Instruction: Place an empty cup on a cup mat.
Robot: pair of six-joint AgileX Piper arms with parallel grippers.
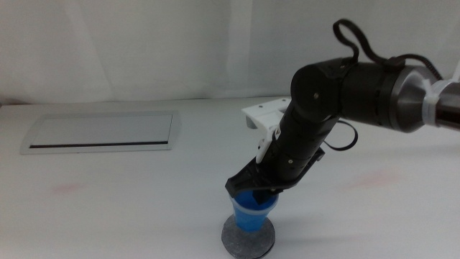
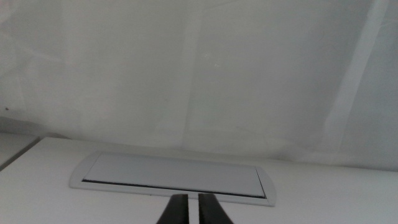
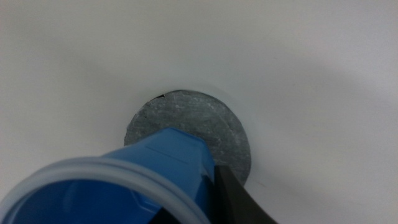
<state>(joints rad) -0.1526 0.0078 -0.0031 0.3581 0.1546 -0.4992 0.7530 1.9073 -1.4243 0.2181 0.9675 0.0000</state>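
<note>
The blue cup (image 1: pixel 253 213) stands upright over the round grey cup mat (image 1: pixel 248 241) near the table's front edge. My right gripper (image 1: pixel 252 190) comes in from the right and is shut on the cup's upper part. In the right wrist view the cup (image 3: pixel 134 183) fills the foreground with its base over the mat (image 3: pixel 199 121), and one dark finger (image 3: pixel 236 196) lies against its side. The cup's inside shows blue and a dark gripper finger. I cannot tell whether its base touches the mat. My left gripper (image 2: pixel 193 210) waits outside the middle view, jaws together and holding nothing.
A white rectangular panel (image 1: pixel 100 133) with a dark slot lies flat at the back left of the table, and the left wrist view shows the same panel (image 2: pixel 174 176). A white curtain hangs behind the table.
</note>
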